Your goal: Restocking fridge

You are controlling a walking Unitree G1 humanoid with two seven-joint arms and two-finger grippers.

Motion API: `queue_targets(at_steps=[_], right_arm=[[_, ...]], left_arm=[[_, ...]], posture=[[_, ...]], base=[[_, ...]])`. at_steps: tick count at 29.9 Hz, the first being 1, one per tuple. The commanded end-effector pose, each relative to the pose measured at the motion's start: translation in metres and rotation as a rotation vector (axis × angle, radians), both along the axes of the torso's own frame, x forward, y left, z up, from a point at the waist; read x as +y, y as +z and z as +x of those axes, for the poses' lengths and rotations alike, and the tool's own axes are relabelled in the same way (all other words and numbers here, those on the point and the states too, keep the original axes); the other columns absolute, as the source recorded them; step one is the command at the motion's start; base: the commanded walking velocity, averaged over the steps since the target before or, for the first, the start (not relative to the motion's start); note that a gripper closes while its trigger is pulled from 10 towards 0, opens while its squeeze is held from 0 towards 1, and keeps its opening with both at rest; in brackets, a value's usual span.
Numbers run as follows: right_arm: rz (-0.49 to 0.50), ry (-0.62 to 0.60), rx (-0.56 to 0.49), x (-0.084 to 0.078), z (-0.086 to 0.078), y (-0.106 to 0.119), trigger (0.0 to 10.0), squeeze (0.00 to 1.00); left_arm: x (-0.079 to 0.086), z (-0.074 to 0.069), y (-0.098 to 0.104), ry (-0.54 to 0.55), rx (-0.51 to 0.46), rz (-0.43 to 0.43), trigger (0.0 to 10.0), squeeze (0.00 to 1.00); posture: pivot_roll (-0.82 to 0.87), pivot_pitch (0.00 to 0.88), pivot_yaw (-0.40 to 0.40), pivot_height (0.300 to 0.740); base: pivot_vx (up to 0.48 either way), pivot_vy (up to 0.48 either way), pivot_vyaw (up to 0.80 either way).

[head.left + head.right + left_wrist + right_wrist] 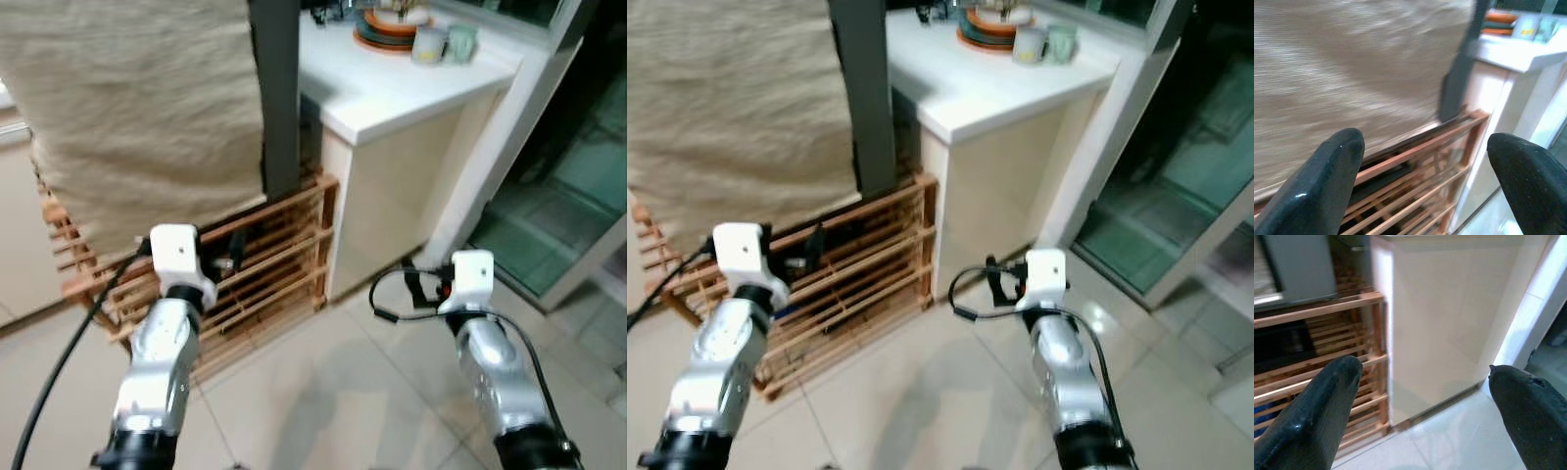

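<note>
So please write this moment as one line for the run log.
left gripper: open, empty | right gripper: open, empty | ahead: wooden rack, white counter

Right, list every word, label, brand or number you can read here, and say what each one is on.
No text can be read in these pictures.
The mugs on the white counter: any print is too small and blurred to tell.
The wooden rack, the beige cloth and both wrists: no lettering shows.
</note>
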State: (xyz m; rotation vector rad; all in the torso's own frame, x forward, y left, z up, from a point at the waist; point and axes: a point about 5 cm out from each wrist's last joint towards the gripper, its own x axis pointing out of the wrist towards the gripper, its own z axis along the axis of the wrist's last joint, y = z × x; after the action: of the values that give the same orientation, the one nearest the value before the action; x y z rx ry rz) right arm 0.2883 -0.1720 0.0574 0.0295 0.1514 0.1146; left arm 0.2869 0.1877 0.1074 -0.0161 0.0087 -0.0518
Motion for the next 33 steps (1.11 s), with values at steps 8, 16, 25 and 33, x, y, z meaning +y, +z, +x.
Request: queue_targets(at_steps=[8,16,25,33], right_arm=[[0.004,-0.047,-0.033,-0.011,-0.005,0.001,10.0,0.0],[-0.004,-0.056,-0.065,-0.014,-0.005,0.008,10.0,0.0],[0.016,0.029,-0.077,0.015,-0.005,0.007,10.0,0.0],[0.02,0.04,-0.134,0.017,0.007,0.019,10.0,0.0]], left_arm=[[-0.01,0.004,-0.012,-0.075,0.069,0.049,10.0,0.0],[0.001,0.01,-0.007,-0.05,0.051,0.064,10.0,0.0],[-0.003,-0.001,-0.01,-0.075,-0.022,0.103,10.0,0.0],[-0.006,0.001,0.016,-0.069,-0.121,0.072,10.0,0.0]], posture=[[-0.14,0.0,0.007,0.74],[-0.15,0.0,-0.004,0.74],[-0.12,0.0,-0.051,0.74],[-0.09,0.0,0.006,0.74]], base=[[-0.323,0.358,-0.8],[-0.273,0.397,-0.8],[-0.027,0.348,-0.62],[0.203,0.088,0.0]])
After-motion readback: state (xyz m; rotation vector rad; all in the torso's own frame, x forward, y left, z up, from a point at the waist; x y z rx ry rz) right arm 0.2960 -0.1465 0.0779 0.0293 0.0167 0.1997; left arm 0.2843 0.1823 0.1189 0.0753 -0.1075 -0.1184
